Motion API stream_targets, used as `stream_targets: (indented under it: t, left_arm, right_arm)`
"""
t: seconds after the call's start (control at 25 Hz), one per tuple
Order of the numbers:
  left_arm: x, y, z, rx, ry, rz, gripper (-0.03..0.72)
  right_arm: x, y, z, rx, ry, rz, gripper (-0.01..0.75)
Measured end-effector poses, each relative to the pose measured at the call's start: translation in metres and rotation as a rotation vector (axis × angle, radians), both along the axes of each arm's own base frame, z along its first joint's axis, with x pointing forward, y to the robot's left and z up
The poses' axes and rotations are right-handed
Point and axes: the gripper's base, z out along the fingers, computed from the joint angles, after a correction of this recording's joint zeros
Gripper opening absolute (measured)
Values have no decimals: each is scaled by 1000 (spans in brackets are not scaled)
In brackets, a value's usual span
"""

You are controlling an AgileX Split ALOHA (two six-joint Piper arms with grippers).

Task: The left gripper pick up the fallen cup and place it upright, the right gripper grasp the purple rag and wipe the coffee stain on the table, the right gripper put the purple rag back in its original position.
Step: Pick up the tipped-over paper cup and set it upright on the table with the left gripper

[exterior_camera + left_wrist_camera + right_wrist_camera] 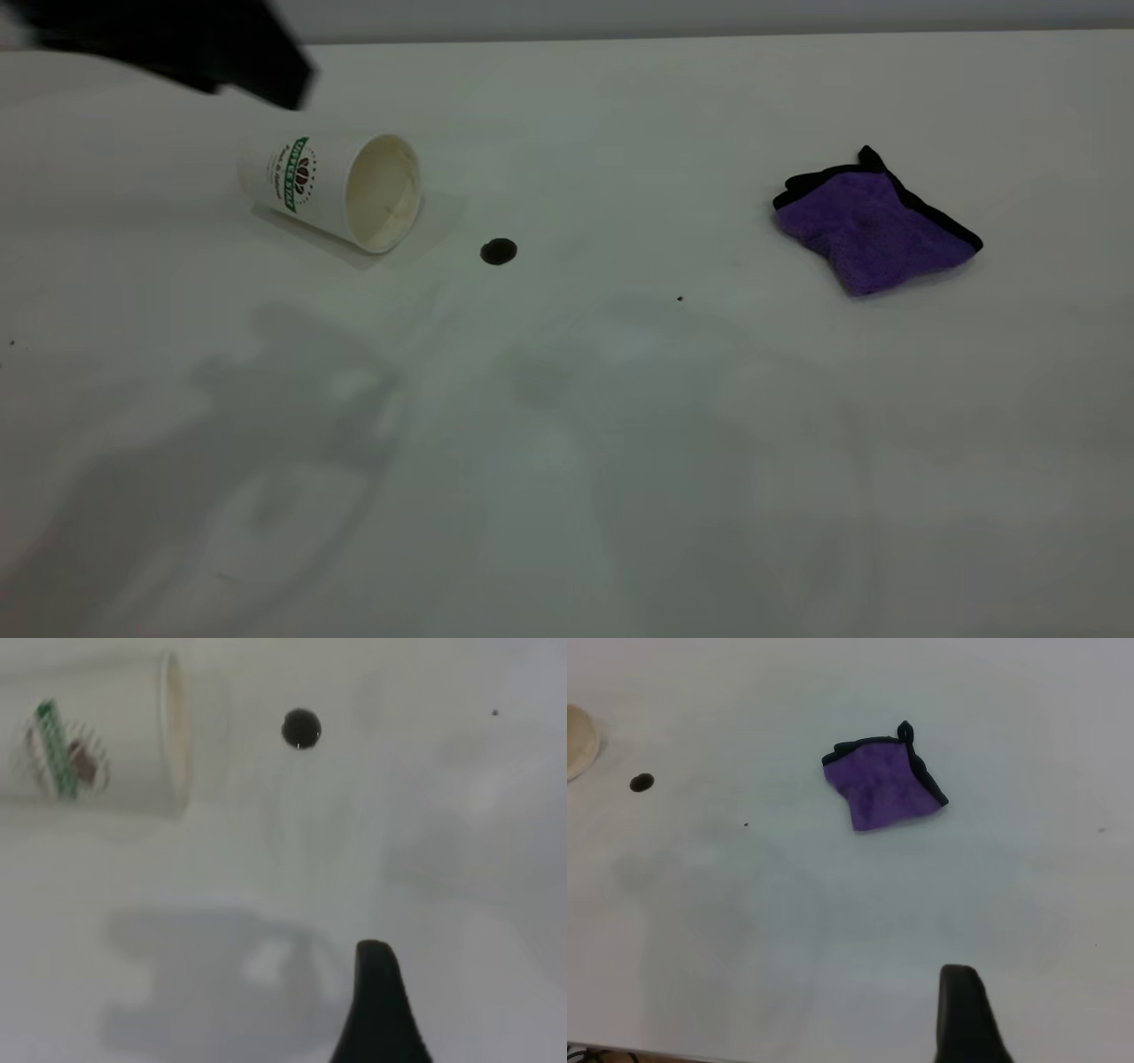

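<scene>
cup (pixel 330 189) lettering too blurred to read

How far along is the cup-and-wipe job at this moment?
Nothing looks done. The white paper cup lies on its side on the white table. The black left gripper hovers near it, seemingly on approach. The dark round coffee stain is unwiped, and the folded purple rag lies untouched. Righting, wiping and returning the rag all remain.
</scene>
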Motion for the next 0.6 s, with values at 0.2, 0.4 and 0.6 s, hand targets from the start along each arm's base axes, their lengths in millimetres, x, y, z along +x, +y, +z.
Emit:
stream_targets:
  t: [0.2, 0.4, 0.6]
  left_arm:
    - [51, -25, -24, 44, 108, -19, 566]
    - [90, -33, -44, 168, 222, 54, 555]
    - [114, -40, -56, 433, 170, 159, 542]
  right_arm:
    - [0, 0, 0, 0, 0, 0, 493]
    - [0, 0, 0, 0, 0, 0, 493]
    - [0, 0, 0, 0, 0, 0, 493]
